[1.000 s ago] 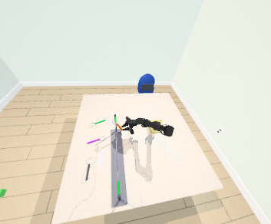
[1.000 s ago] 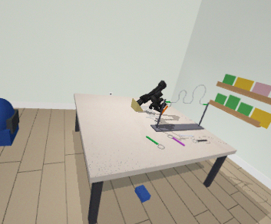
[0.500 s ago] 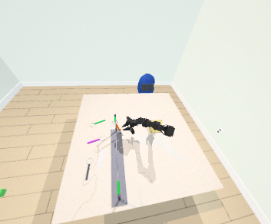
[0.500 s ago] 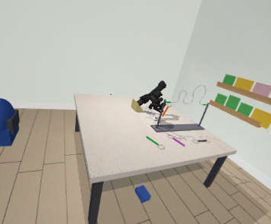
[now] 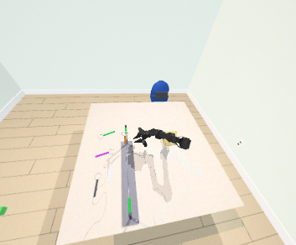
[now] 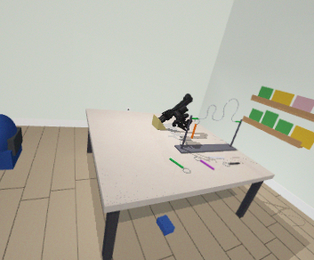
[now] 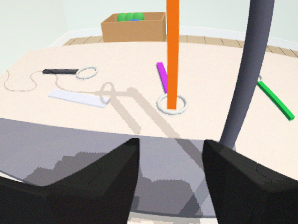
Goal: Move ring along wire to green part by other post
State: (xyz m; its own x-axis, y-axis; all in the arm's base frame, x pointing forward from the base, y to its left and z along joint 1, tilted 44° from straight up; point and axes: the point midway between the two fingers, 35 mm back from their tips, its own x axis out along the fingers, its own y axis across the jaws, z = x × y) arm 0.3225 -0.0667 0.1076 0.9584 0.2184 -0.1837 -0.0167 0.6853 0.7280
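No text, label, brand, number or sign can be read in any view.

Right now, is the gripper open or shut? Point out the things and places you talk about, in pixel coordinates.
Open: in the wrist view the fingertips of the gripper (image 5: 139, 138) (image 7: 171, 142) stand apart, the orange handle (image 5: 125, 140) (image 6: 194, 131) (image 7: 172, 60) beyond them, not between.
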